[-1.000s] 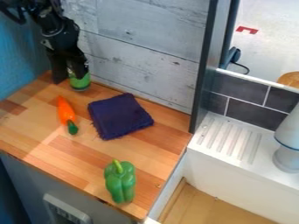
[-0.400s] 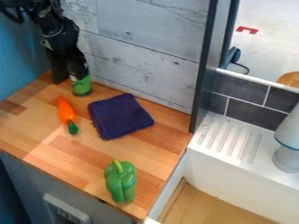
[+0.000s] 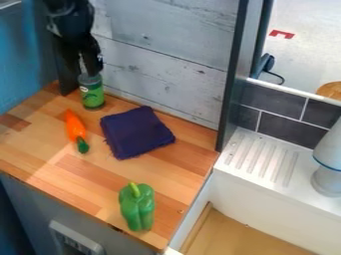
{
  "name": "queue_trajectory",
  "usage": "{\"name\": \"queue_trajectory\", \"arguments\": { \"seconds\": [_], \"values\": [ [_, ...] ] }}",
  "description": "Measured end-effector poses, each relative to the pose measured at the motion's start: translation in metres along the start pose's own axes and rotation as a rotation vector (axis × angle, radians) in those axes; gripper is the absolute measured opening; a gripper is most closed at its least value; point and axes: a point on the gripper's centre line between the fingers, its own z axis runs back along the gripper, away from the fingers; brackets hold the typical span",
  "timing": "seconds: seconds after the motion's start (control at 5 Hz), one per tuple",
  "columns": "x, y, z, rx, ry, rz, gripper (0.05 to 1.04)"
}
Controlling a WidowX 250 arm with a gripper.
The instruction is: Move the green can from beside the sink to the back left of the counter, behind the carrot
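The gripper [image 3: 85, 65] hangs at the upper left, just above a small green can [image 3: 92, 95] with a greyish top. Its fingers stand apart, with a narrow gap between them and nothing held there. The can stands upright on the wooden counter near the back wall; whether the fingertips touch its top I cannot tell. In front of it lies an orange carrot-like toy [image 3: 75, 129] with a green end. A folded dark purple cloth [image 3: 136, 132] is right of the carrot. Close to the front edge is a green bell pepper [image 3: 137, 206].
A dark post [image 3: 67, 83] rises at the counter's back left corner, beside the blue wall. The grey plank wall [image 3: 160, 55] runs behind the counter. At right, past a tall dark divider [image 3: 234, 74], are a white ribbed drainboard [image 3: 261, 158] and a pale grey object [image 3: 329, 162].
The gripper has risen from around the can's upper part, uncovering more of it. The can stays in about the same place. Carrot, cloth and pepper have not moved.
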Motion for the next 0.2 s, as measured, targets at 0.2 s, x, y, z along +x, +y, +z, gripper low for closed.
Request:
{"name": "queue_trajectory", "arguments": {
  "seconds": [0.2],
  "values": [
    [-0.0044,-0.0263,0.0418,-0.034,0.113,0.079,0.999]
  ]
}}
